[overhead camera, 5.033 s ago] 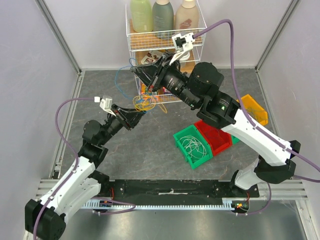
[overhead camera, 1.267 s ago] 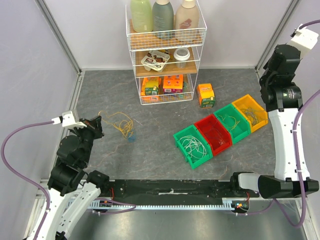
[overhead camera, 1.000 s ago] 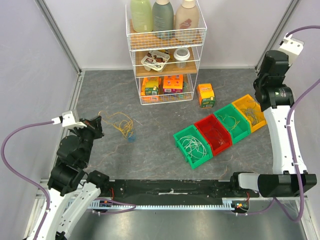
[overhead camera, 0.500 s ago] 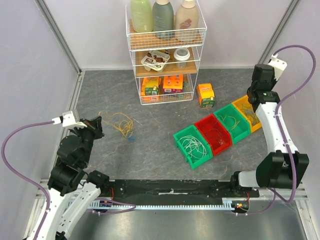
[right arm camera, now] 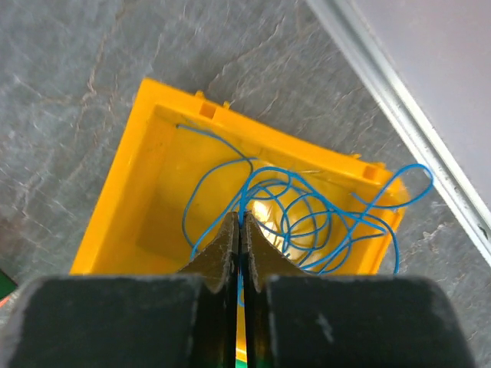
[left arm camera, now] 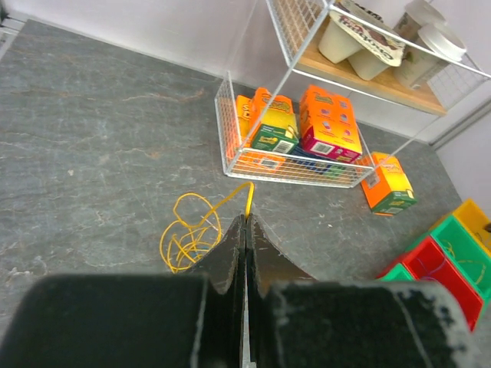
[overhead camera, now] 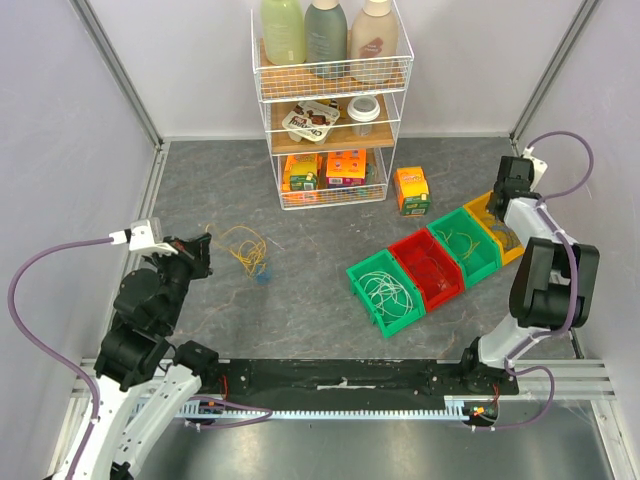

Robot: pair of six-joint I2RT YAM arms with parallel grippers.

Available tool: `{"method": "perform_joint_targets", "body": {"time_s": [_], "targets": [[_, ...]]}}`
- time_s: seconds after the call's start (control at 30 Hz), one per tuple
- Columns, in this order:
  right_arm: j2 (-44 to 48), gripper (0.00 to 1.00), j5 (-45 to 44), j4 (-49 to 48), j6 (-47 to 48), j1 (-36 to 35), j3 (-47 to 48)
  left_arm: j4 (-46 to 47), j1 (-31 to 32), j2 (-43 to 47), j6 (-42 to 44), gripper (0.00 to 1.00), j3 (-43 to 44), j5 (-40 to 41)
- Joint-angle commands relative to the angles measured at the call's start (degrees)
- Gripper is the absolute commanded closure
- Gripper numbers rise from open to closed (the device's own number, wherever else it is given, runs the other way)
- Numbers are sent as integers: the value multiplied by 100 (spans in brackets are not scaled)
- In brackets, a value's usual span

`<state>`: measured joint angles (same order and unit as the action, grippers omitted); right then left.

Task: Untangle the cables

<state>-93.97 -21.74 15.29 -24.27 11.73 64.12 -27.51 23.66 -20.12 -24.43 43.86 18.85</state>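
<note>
A yellow cable lies in loose loops on the grey table, left of centre. One strand of it runs up into the tips of my left gripper, which is shut on it. A small blue bit lies beside the loops. At the far right my right gripper is shut on a blue cable. Its coils hang into the yellow bin below, and one loop spills over the bin's far corner.
A row of bins runs diagonally: a green one holding a white cable, then red, green and yellow. A wire rack of bottles and boxes stands at the back, an orange box beside it. A metal rail borders the yellow bin.
Five seconds ago both grippers pulled a tangle near the rack. In the last second the right arm came down from high on the right to the yellow bin. The left arm hardly moved.
</note>
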Motion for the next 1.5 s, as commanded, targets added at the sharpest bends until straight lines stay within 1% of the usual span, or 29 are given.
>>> {"method": "perform_joint_targets", "body": {"time_s": [0.0, 0.1, 0.13, 0.17, 0.23, 0.3, 0.37, 0.4, 0.43, 0.47, 0.5, 0.53, 0.57, 0.63, 0.67, 0.73, 0.83, 0.93, 1.0, 1.1, 1.23, 1.27, 1.3, 1.33, 1.37, 1.4, 1.43, 1.47], "targets": [[-156, 89, 179, 333, 63, -74, 451, 96, 7, -141, -177, 98, 351, -443], [45, 55, -75, 1061, 107, -170, 969, 61, 7, -203, -168, 98, 509, -540], [185, 40, -155, 1360, 107, -232, 1154, 44, 7, -229, -168, 98, 571, -567], [334, 31, -208, 1659, 116, -328, 1330, 0, 7, -247, -177, 98, 658, -584], [703, 18, -278, 1933, 150, -661, 1480, -79, 16, -291, -185, 98, 826, -611], [1090, 11, -655, 2083, 247, -1319, 1490, -167, 16, -334, -194, 98, 1045, -637], [1433, 8, -1033, 2092, 370, -2415, 1402, -229, 7, -361, -203, 98, 1265, -724], [1565, 8, -1026, 2049, 458, -2882, 1350, -264, 7, -370, -220, 98, 1353, -795], [1679, 8, -765, 1866, 589, -3409, 1253, -299, 7, -396, -255, 98, 1458, -813], [1776, 8, -266, 1524, 703, -3814, 1052, -325, 16, -405, -308, 98, 1555, -848], [1882, 8, 461, 1121, 800, -4288, 772, -360, 7, -422, -343, 98, 1634, -883], [1961, 7, 1112, 516, 766, -4745, 464, -378, 7, -440, -387, 98, 1705, -927], [1997, 7, 1537, -160, 688, -5159, 96, -404, 7, -466, -422, 98, 1775, -953], [1753, 7, 2154, -1294, 337, -5994, -407, -475, 7, -528, -527, 98, 1915, -988], [1594, 7, 2443, -2049, 144, -6355, -600, -510, 16, -554, -572, 98, 1968, -1006], [1164, 8, 2647, -2974, -164, -6866, -891, -545, 7, -581, -668, 98, 2048, -1068], [356, 11, 2736, -3400, -218, -7289, -779, -571, 7, -633, -800, 98, 2136, -1190], [-338, 12, 3008, -3980, -332, -7570, -568, -589, 7, -695, -888, 98, 2250, -1340], [-726, 13, 2659, -4060, -315, -7790, -305, -589, 16, -756, -950, 98, 2346, -1471], [-1262, 15, 2299, -4078, -507, -7861, 170, -589, 7, -827, -1055, 98, 2504, -1674], [-1746, 22, 2359, -4419, -736, -7896, 540, -589, 7, -888, -1091, 98, 2698, -1823], [-1886, 29, 2210, -4438, -824, -7896, 610, -563, 16, -906, -1065, 98, 2733, -1858], [-1975, 38, 1852, -4273, -877, -7896, 698, -545, 7, -932, -1012, 98, 2803, -1859], [-2037, 54, 1483, -3932, -947, -7896, 786, -537, 7, -985, -977, 98, 2882, -1859], [-2089, 72, 1027, -3728, -1061, -7896, 813, -528, 16, -1029, -933, 98, 3005, -2050], [-2133, 82, 639, -3509, -1193, -7879, 804, -519, 7, -1081, -889, 98, 3224, -2174], [-2151, 87, 288, -3367, -1263, -7853, 778, -519, 7, -1151, -871, 98, 3408, -2271], [-2178, 88, 188, -3253, -1282, -7809, 760, -484, 7, -1213, -801, 98, 3680, -2428]]}}
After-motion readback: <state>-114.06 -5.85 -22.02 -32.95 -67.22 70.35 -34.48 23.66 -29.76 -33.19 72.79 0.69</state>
